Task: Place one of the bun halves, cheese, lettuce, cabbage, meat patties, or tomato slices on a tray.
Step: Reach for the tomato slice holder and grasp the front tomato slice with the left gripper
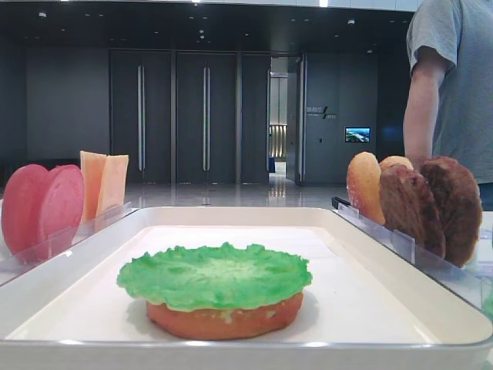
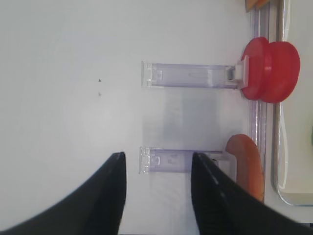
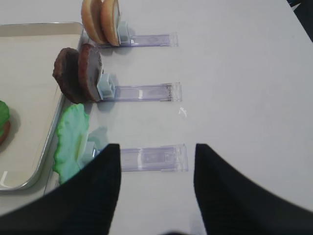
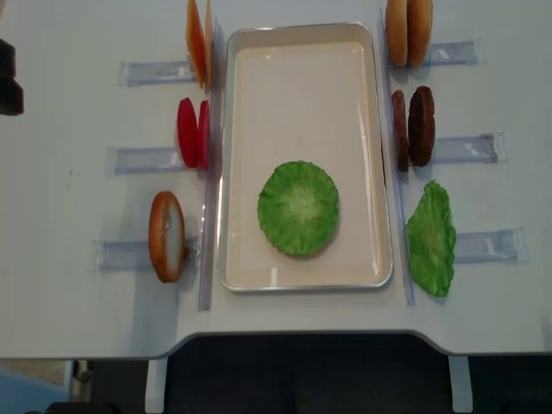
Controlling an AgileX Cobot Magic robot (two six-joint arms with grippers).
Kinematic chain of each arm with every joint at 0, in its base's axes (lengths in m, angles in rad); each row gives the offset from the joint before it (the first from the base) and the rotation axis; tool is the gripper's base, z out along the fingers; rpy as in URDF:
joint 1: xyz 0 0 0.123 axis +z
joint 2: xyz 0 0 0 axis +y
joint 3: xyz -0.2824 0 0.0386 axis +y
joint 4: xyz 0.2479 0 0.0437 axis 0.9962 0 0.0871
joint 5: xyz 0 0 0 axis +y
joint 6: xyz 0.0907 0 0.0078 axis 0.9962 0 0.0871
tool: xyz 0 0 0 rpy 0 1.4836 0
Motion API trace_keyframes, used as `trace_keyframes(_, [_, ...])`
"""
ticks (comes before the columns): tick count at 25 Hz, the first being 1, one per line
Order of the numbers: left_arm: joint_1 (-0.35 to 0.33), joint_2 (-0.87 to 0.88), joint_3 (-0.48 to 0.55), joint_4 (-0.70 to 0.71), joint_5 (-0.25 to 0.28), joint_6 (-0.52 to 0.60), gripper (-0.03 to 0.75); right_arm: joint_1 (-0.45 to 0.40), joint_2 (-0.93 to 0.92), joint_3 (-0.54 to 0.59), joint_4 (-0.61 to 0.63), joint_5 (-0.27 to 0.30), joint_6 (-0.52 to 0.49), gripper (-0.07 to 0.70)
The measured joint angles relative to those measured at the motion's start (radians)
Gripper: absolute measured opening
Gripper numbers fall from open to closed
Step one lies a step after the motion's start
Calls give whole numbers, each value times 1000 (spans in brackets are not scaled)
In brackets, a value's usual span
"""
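Observation:
The white tray (image 4: 302, 33) holds a green lettuce (image 4: 298, 207) lying flat on a bun half (image 1: 223, 320). Left of the tray stand cheese (image 4: 198, 43), tomato slices (image 2: 269, 71) and another bun half (image 2: 247, 164). On the right stand two bun halves (image 3: 101, 19), meat patties (image 3: 78, 73) and a second green leaf (image 3: 71, 142); I cannot tell whether it is lettuce or cabbage. My left gripper (image 2: 157, 156) hangs open and empty out to the left of the racks. My right gripper (image 3: 156, 147) is open and empty off to the side.
Clear plastic racks (image 4: 142, 159) run outward from both long sides of the tray. A person in a grey shirt (image 1: 454, 85) stands behind the table on the right. The table's front edge (image 4: 302, 336) lies just beyond the tray.

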Motion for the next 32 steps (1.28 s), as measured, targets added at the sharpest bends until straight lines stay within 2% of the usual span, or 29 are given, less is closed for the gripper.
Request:
trace_keyframes(14, [0, 320, -209, 33, -2, 0, 337, 0, 0, 0, 0, 0, 0, 342])
trace_keyframes(21, [0, 414, -298, 38, -6, 1, 337, 0, 0, 0, 0, 0, 0, 342])
trace_keyframes(32, [0, 464, -312, 83, -6, 1, 338, 0, 0, 0, 0, 0, 0, 342])
